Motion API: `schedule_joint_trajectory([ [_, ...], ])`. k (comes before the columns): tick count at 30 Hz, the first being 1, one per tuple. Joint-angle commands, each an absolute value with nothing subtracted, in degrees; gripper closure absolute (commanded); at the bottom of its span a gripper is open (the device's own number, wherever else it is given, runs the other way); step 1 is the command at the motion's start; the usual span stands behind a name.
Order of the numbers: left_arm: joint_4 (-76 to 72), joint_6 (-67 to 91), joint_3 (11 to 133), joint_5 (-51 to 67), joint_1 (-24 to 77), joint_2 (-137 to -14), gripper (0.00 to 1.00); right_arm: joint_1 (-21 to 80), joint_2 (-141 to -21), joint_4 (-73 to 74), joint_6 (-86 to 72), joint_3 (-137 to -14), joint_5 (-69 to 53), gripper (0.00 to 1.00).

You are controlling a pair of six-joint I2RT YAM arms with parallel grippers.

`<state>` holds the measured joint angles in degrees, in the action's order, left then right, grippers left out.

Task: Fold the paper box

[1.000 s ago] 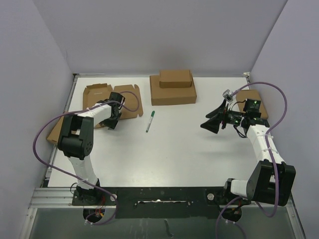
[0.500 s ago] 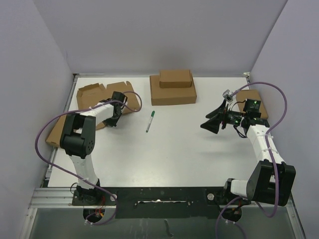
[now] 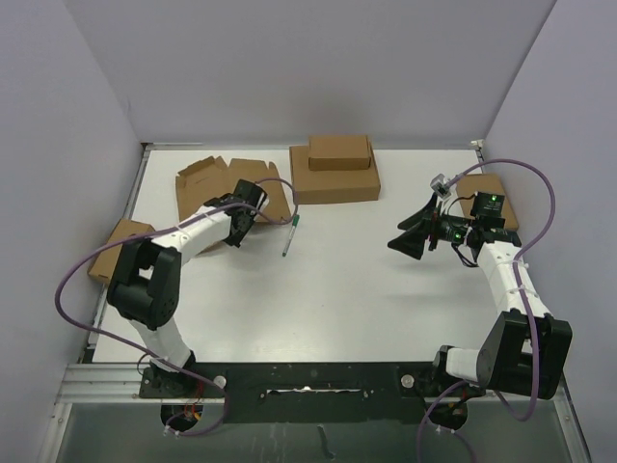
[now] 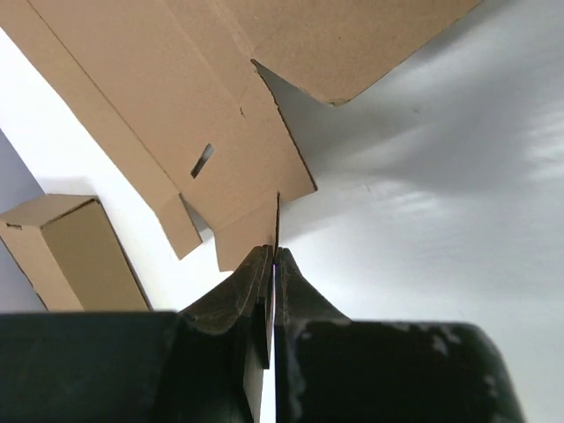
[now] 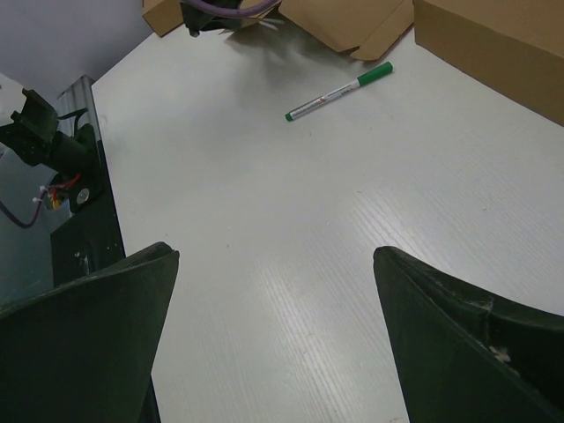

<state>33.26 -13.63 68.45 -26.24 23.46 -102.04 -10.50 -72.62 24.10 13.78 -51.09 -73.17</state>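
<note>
We see a green-capped pen (image 3: 290, 234) mid-frame. Above it, a small box (image 3: 339, 152) sits on a wider box (image 3: 335, 183).

no readable text or labels, paper box (image 3: 207, 178) plain brown, pen (image 3: 291, 234) too small to read

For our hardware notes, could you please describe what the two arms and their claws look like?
The left arm and right arm have white links and black joint housings, each with a looping purple cable. The left claw and right claw are black, with wedge-shaped fingers. A green light shows behind the right claw.
</note>
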Motion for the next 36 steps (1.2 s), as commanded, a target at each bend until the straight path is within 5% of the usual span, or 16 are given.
schedule_joint_trajectory([
  [1, 39.4, -8.1, 69.5, -23.2, 26.1, -94.0, 1.00, -10.7, -71.9, 23.2, 14.9, -53.3, -75.1, 0.02],
  [17, 53.1, 13.4, 65.3, -11.4, 38.4, -84.1, 1.00, -10.6, -73.1, 23.1, 15.0, -53.0, -75.1, 0.02],
  [36, 47.7, 31.7, 62.0, 6.2, 47.2, -78.0, 1.00, -10.5, -74.9, 22.4, 14.4, -52.5, -74.7, 0.02],
])
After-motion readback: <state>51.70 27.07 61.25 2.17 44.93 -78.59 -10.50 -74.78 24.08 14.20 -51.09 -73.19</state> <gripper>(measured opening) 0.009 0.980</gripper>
